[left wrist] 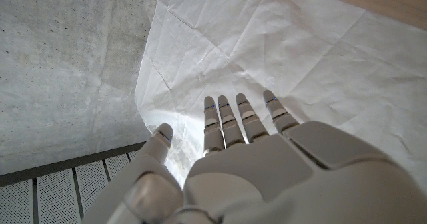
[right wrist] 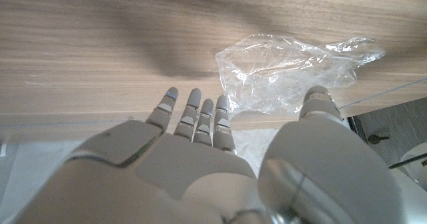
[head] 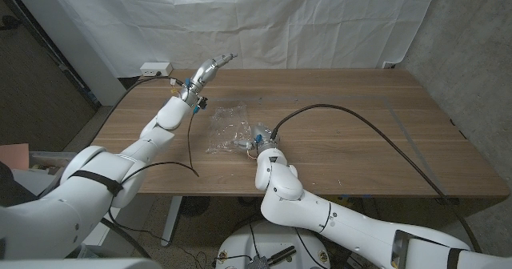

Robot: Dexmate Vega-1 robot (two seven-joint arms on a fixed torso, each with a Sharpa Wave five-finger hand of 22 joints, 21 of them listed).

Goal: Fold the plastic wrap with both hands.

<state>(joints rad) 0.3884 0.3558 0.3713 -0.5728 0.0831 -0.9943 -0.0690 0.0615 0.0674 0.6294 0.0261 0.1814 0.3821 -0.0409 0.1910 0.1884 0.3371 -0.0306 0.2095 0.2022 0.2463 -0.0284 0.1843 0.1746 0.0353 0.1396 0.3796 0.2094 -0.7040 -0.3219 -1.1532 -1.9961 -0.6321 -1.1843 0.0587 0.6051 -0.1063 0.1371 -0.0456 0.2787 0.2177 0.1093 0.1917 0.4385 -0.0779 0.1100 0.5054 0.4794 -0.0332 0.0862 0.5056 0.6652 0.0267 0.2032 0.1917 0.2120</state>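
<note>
The plastic wrap (head: 233, 129) lies crumpled on the wooden tabletop (head: 360, 133), a little left of its middle. The right hand (head: 264, 143) sits just beside the wrap, fingers (right wrist: 193, 114) spread and empty, though whether the thumb touches the film is hard to tell. The left hand (head: 212, 67) is raised toward the white backdrop (left wrist: 300, 57), fingers apart, holding nothing.

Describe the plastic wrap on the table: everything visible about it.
The plastic wrap is a clear, thin, glossy film, crumpled and creased rather than flat, lying loose on the wooden table left of its middle. In the right wrist view its wrinkled edges catch the light. The right hand hovers beside it, fingers apart; whether it touches is unclear. The left hand is raised well away.
</note>
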